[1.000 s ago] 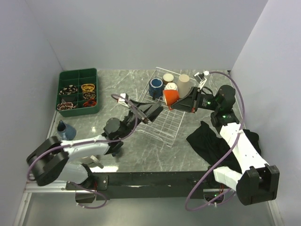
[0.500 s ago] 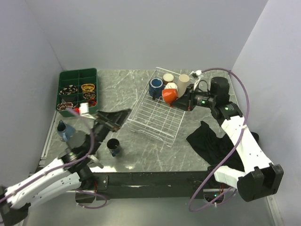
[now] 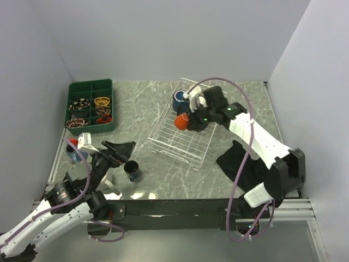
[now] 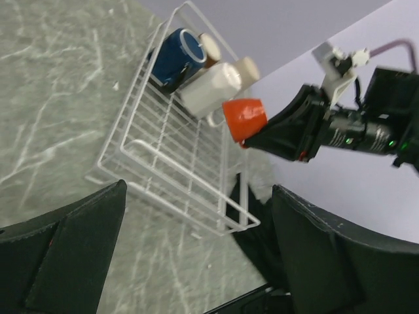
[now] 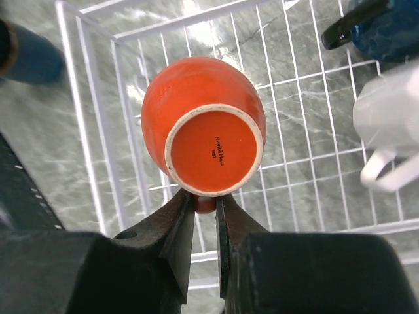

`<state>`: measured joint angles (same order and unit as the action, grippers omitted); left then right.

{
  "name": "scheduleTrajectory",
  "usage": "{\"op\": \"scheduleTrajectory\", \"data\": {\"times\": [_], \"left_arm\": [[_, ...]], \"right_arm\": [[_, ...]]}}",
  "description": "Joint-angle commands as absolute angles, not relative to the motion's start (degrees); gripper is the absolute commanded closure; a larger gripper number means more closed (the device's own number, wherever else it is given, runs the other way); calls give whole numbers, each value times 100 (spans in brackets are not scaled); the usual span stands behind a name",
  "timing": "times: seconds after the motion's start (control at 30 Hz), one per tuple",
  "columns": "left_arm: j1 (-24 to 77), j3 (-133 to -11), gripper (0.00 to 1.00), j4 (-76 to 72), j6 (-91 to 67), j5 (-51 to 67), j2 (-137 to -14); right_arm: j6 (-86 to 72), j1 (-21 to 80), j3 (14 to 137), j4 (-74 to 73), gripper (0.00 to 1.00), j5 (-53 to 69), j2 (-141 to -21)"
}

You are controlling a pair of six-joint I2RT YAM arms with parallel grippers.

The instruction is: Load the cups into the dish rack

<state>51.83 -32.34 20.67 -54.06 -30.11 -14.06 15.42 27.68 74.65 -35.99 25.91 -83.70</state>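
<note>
Right gripper (image 5: 205, 201) pinches the orange cup (image 5: 209, 121) (seemingly by its handle) above the dish rack (image 3: 180, 141); left gripper (image 3: 121, 148) gapes wide.

I'm holding orange cup (image 3: 182, 121) in right gripper (image 3: 192, 120), hanging over dish rack (image 3: 179, 145). In rack's far end, blue mug (image 3: 180, 101) is lying. I'm hovering left gripper (image 3: 121, 152), jaws apart, just beside dark cup (image 3: 131, 170) standing on table (image 3: 163, 174). Far left, green tray (image 3: 91, 129) is sitting; right of rack, black cloth (image 3: 240, 164) is lying.
</note>
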Motion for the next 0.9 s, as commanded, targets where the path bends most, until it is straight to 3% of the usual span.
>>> {"op": "scheduleTrajectory", "data": {"times": [0.0,0.37,0.87], "left_arm": [[5194,-3278,4,2759,-5238,-3155,-1388],[5194,-3120,4,2944,-5317,-3041,-1293],[5194,-2953,4,3384,-5704,-3147,-852]], "right_arm": [[2171,3110,8173,-3796,100,1908,-8936],[2188,3454,9500,-4060,100,923,-10607],[2189,3533,10397,-4139,98,650,-11750]]}}
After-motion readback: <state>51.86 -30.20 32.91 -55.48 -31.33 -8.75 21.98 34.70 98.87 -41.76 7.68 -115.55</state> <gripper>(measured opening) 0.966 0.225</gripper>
